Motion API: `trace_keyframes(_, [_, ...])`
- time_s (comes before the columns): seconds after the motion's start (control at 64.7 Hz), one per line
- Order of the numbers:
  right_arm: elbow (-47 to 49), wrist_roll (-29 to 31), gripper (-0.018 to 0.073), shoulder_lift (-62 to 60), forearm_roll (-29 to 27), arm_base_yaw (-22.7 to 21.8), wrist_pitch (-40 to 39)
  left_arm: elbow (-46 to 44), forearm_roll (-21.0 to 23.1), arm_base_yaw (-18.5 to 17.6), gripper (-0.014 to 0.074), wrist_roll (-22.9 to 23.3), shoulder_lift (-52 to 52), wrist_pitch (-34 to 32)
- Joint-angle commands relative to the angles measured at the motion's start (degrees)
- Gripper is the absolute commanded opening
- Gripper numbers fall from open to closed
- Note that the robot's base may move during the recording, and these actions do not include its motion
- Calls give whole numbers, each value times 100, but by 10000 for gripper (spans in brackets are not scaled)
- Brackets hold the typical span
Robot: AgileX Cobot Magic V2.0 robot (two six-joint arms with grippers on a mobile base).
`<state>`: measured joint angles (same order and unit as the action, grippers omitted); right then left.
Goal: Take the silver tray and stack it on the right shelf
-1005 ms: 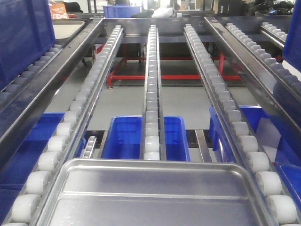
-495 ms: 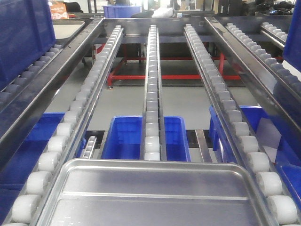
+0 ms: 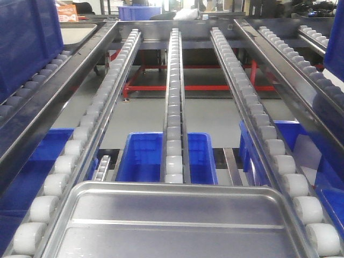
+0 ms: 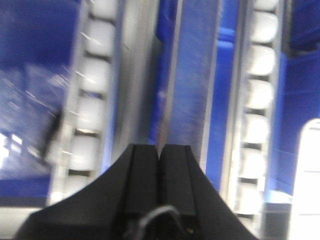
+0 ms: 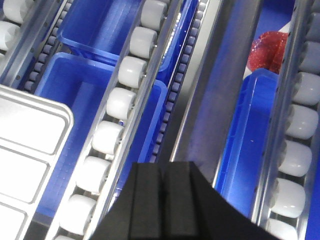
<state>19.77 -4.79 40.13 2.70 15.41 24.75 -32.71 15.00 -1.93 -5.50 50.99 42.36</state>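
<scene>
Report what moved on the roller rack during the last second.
Nothing visibly moved. The shiny silver ridged tray lies at the near end of the steel roller rack, far rim over the same middle-lane roller; the blue plastic bins below are unchanged. The left gripper and right gripper are shut, empty; no earlier wrist pictures to compare.

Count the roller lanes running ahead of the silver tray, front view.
3: left lane, middle lane, right lane, beyond the silver tray. Neighbouring bays at both edges show more, partly hidden.

Grey floor (image 3: 215,115), red frame (image 3: 204,87), blue bins (image 3: 145,156) below; far clutter (image 3: 183,13), perhaps boxes.
</scene>
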Motion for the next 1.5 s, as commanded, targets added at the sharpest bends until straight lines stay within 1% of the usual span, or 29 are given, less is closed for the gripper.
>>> trace_keyframes(0.0, [232, 44, 49, 66, -108, 11, -457, -202, 697, -20, -100, -2, 346, -254])
trace_keyframes(0.062, [232, 39, 49, 84, -140, 11, -541, -202, 1043, -20, -100, -2, 600, -245])
trace_keyframes(0.124, [272, -130, 49, 131, -270, 11, -393, -261, 1244, -20, -100, -14, 811, -88])
trace_keyframes(0.186, [388, -460, 57, 263, -528, 11, 173, -378, 1581, -31, -99, -348, 1013, 145])
trace_keyframes(0.232, [510, -690, 57, 415, -624, 11, 572, -459, 1799, -136, -99, -614, 1079, 198])
trace_keyframes(0.309, [631, -1111, 57, 695, -624, 11, 694, -557, 1815, -553, -92, -633, 1082, 9])
trace_keyframes(0.356, [667, -1279, 57, 845, -624, 11, 659, -557, 1805, -845, -93, -506, 1082, -151])
trace_keyframes(0.387, [693, -1410, 59, 955, -624, 11, 659, -557, 1748, -1080, -94, -319, 1082, -296])
trace_keyframes(0.417, [710, -1516, 60, 1046, -624, 11, 659, -557, 1612, -1282, -94, 9, 1082, -419])
trace_keyframes(0.448, [710, -1633, 62, 1132, -624, 11, 664, -557, 1321, -1493, -94, 385, 1082, -577])
trace_keyframes(0.464, [710, -1753, 65, 1214, -619, 11, 681, -557, 1088, -1711, -94, 836, 1082, -669])
trace_keyframes(0.541, [710, -1956, 78, 1403, -613, 36, 751, -557, -20, -2313, -94, 2158, 1082, -905])
trace_keyframes(0.557, [710, -2030, 78, 1428, -613, 45, 751, -565, -346, -2479, -94, 2584, 1082, -929])
trace_keyframes(0.588, [710, -2155, 78, 1484, -613, 91, 722, -571, -754, -2703, -94, 3101, 1082, -916])
trace_keyframes(0.603, [717, -2198, 78, 1501, -606, 112, 711, -581, -951, -2815, -94, 3448, 1082, -915])
trace_keyframes(0.634, [730, -2287, 78, 1545, -595, 170, 711, -581, -1421, -3035, -94, 3885, 1082, -874])
trace_keyframes(0.649, [745, -2350, 78, 1569, -581, 215, 711, -587, -1604, -3195, -94, 4193, 1092, -847])
trace_keyframes(0.665, [760, -2394, 78, 1590, -572, 249, 721, -587, -1868, -3298, -94, 4391, 1091, -789])
trace_keyframes(0.742, [892, -2684, 78, 1698, -398, 496, 756, -595, -2816, -3850, -94, 5439, 1204, -408])
trace_keyframes(0.789, [999, -2933, 78, 1771, -192, 655, 794, -595, -3139, -4153, -94, 5809, 1305, -166])
trace_keyframes(0.85, [1153, -3382, 78, 1899, 230, 863, 906, -595, -3235, -4382, -94, 5977, 1445, -39])
trace_keyframes(0.959, [1370, -4324, 78, 2171, 1095, 1266, 1134, -656, -3062, -4655, -94, 6068, 1693, -101])
trace_keyframes(1.005, [1457, -4639, 78, 2263, 1328, 1479, 1190, -729, -3023, -4734, -94, 6068, 1795, -101])
trace_keyframes(1.098, [1654, -5182, 78, 2467, 1669, 2061, 1279, -960, -3010, -4793, -94, 6068, 2023, -86])
trace_keyframes(1.175, [1689, -5472, 78, 2681, 1682, 2404, 1185, -1136, -3010, -4806, -94, 6068, 2239, -86])
trace_keyframes(1.221, [1689, -5472, 78, 2805, 1572, 2515, 1117, -1196, -3010, -4806, -94, 6068, 2366, -86])
trace_keyframes(1.345, [1689, -5459, 78, 3118, 1292, 2707, 800, -1330, -2930, -4819, -93, 5981, 2648, -100])
trace_keyframes(1.438, [1689, -5459, 78, 3199, 1275, 2754, 709, -1378, -2773, -4844, -93, 5747, 2738, -100])
trace_keyframes(1.484, [1689, -5459, 78, 3198, 1275, 2754, 734, -1378, -2695, -4844, -93, 5707, 2738, -109])
